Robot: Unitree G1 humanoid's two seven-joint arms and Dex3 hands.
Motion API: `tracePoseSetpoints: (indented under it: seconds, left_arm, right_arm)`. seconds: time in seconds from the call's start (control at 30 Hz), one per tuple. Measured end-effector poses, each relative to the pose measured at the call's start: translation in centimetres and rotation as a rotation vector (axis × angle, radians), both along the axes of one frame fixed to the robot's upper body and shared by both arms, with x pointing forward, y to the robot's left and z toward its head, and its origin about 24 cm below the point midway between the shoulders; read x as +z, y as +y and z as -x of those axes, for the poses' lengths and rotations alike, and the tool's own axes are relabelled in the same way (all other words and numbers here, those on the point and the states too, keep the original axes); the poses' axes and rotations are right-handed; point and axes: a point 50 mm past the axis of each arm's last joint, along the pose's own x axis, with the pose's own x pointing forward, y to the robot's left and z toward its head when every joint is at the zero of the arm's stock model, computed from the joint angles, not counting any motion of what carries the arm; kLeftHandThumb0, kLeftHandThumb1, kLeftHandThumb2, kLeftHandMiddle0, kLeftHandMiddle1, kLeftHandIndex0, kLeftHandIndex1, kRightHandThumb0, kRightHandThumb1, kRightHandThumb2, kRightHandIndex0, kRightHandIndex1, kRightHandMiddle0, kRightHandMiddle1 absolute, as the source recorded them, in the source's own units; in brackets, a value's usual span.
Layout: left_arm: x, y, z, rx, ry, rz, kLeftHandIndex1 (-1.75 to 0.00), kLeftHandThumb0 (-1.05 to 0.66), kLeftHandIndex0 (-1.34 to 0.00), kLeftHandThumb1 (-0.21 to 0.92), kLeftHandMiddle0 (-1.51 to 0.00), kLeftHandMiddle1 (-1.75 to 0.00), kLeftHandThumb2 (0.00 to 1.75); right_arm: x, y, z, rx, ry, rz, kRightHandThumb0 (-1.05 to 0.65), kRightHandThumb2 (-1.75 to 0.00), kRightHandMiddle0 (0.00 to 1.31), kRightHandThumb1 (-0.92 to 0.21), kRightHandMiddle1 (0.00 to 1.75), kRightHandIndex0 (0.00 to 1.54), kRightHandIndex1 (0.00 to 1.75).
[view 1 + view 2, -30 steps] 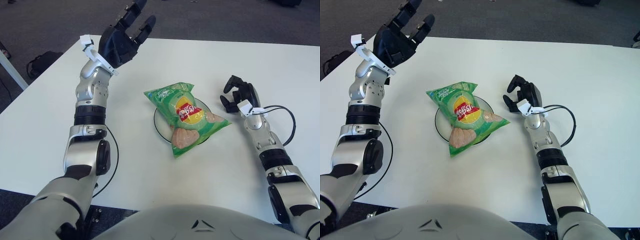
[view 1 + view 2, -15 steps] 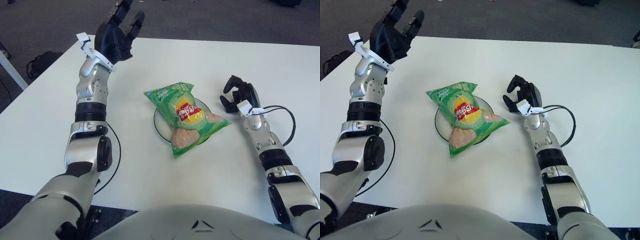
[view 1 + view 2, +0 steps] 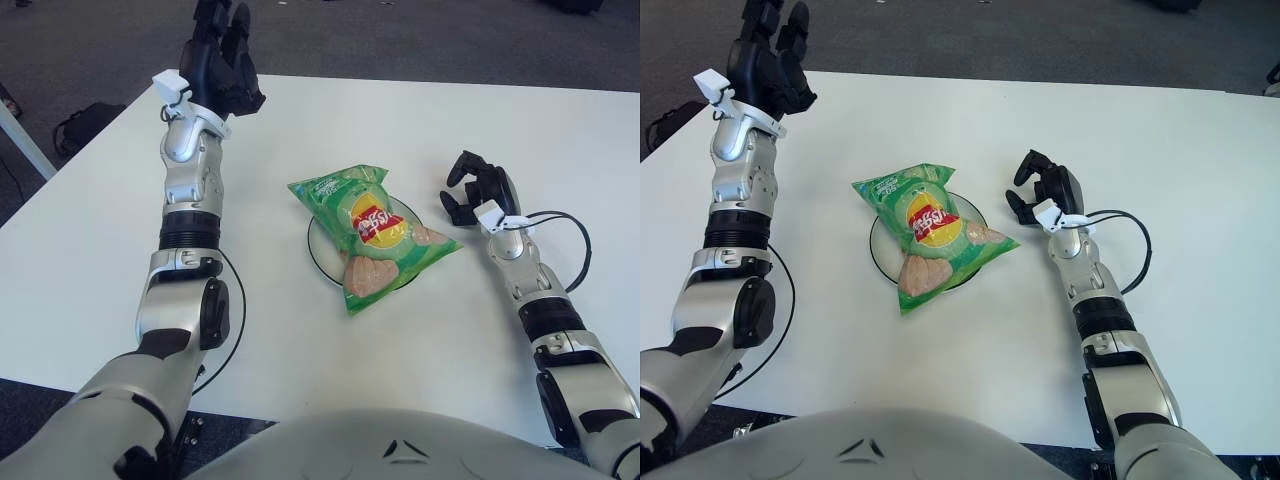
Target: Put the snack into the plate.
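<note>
A green bag of chips (image 3: 370,232) lies on a small white plate with a dark rim (image 3: 318,257) at the table's middle, covering most of it. My left hand (image 3: 218,55) is raised high above the table's far left corner, fingers spread and holding nothing, well away from the bag. My right hand (image 3: 478,189) shows to the right of the bag, fingers loosely curled and holding nothing.
The white table (image 3: 400,120) stretches around the plate. A black cable (image 3: 572,240) loops beside my right forearm. Another cable (image 3: 228,330) hangs by my left arm. A dark bag (image 3: 85,125) lies on the floor past the table's left edge.
My left hand has swung further up and left, its fingers turning from tilted rightward to nearly upright. The bag, plate and right hand have not moved.
</note>
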Motion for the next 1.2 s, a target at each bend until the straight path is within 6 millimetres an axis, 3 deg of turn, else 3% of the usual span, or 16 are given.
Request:
tracePoseSetpoints:
  seconds: [0.27,0.5,0.63,0.9,1.2]
  left_arm:
    - [-3.0,-0.4,1.1,0.166,-0.011,-0.016,-1.06,-0.54,0.0,0.81,-0.26,-1.06,0.82]
    - [-6.8,0.7,2.3,0.225,0.104,-0.02,-1.44,-0.47,0.0,0.78,-0.32,-1.28,0.94]
    - [-8.0,1.1,2.6,0.248,0.169,-0.017,-1.67,-0.38,-0.14,0.88,-0.36,-1.34,0.63]
    - [-8.8,1.2,3.1,0.249,0.209,-0.021,-1.74,-0.35,-0.2,0.9,-0.43,-1.46,0.55]
    - [-10.8,1.9,4.0,0.241,0.287,-0.073,-1.75,-0.38,-0.31,0.73,-0.52,-1.62,0.79]
  right_arm:
    - [0.0,0.0,0.0,0.001,0.0,0.0,-0.52,-1.43,0.7,-0.22,1.75,1.28,1.75]
    - [0.0,0.1,0.0,0.001,0.001,0.0,-0.52,-1.43,0.69,-0.22,1.75,1.28,1.75]
    - [0.0,0.0,0.0,-0.002,0.002,0.001,-0.52,-1.43,0.69,-0.22,1.75,1.28,1.75]
    - [0.0,0.0,0.0,-0.002,0.002,0.001,-0.52,-1.43,0.69,-0.22,1.75,1.28,1.75]
    - [0.0,0.1,-0.1,0.0,0.0,-0.002,-0.52,-1.43,0.69,-0.23,1.75,1.28,1.75]
